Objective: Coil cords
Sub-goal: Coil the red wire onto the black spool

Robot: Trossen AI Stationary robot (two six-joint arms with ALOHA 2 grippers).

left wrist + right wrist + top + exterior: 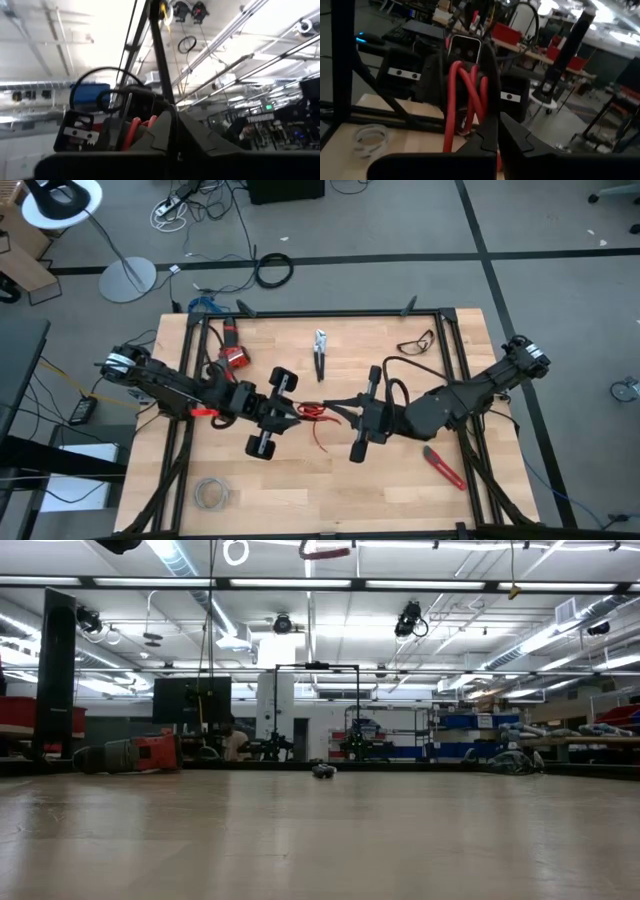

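Because both arms meet over the table's [400, 480] middle, the red cord [316, 416] hangs looped between them: the right gripper [333, 413] is clamped on its strands, and the left gripper [293, 414], just opening, is letting go of the cord.

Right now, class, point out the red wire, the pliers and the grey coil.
red wire [312, 412], high view, looped middle between the grippers
pliers [320, 350], high view, handles
grey coil [210, 493], high view, its ring
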